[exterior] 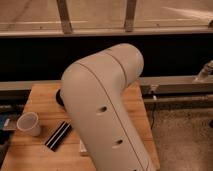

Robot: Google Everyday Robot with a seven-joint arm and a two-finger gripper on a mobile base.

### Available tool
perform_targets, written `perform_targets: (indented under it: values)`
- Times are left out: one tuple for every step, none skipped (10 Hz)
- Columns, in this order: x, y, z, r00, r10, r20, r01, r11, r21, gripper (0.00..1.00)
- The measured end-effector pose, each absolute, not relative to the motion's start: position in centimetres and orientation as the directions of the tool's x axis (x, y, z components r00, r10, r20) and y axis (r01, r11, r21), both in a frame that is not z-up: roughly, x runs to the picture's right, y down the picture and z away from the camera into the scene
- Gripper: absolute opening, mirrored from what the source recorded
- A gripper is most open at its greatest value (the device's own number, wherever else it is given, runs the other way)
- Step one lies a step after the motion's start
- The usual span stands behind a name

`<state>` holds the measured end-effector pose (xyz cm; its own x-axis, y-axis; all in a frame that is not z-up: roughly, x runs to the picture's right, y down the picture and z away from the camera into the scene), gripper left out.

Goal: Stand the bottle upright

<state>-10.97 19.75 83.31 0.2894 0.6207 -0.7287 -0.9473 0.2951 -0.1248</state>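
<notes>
The step in hand looks like the approach to a grasp, and doing it well calls for taking the small white oblong plastic bottle across its narrow body, near the capped end, so that a turn of the wrist can swing the base down flat onto the light wooden tabletop [42, 97]; letting go should wait until the base sits square, since a slim bottle set down on an edge is likely to topple; the white paper cup [28, 123] and the black bar with white stripes [58, 135] lie close by at the left and are best kept out of the sweep. The bulky cream-coloured robot arm [107, 115] fills the middle of the camera view and covers the gripper, so whether the jaws are open, closed or gripping anything cannot be told. The bottle is not plainly seen either; a pale sliver [83, 147] at the arm's left edge, just beside the bar's lower end, may be part of it (no more than a guess); how it lies relative to the jaws cannot be told.
</notes>
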Motion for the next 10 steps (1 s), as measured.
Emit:
perform_targets:
  values:
    - [-11.0, 19.8, 83.3, 0.291, 0.620, -0.729, -0.947, 0.296, -0.126, 0.38]
    - [-11.1, 19.8, 83.3, 0.292, 0.620, -0.728, -0.947, 0.296, -0.127, 0.27]
    - [-11.2, 19.9, 83.3, 0.292, 0.620, -0.728, -0.947, 0.296, -0.127, 0.16]
    - [-11.2, 19.8, 83.3, 0.292, 0.621, -0.728, -0.947, 0.295, -0.128, 0.07]
    - [-11.3, 19.8, 83.3, 0.292, 0.622, -0.727, -0.947, 0.295, -0.129, 0.01]
    - [-11.3, 19.5, 83.2, 0.293, 0.625, -0.724, -0.947, 0.295, -0.129, 0.00]
    - [-11.3, 19.1, 83.0, 0.294, 0.630, -0.719, -0.947, 0.296, -0.128, 0.00]
    - [-11.4, 18.3, 82.7, 0.295, 0.640, -0.710, -0.946, 0.299, -0.124, 0.00]
    - [-11.4, 17.2, 82.3, 0.293, 0.654, -0.697, -0.947, 0.300, -0.117, 0.00]
    - [-11.4, 16.2, 81.9, 0.294, 0.666, -0.686, -0.946, 0.303, -0.112, 0.00]
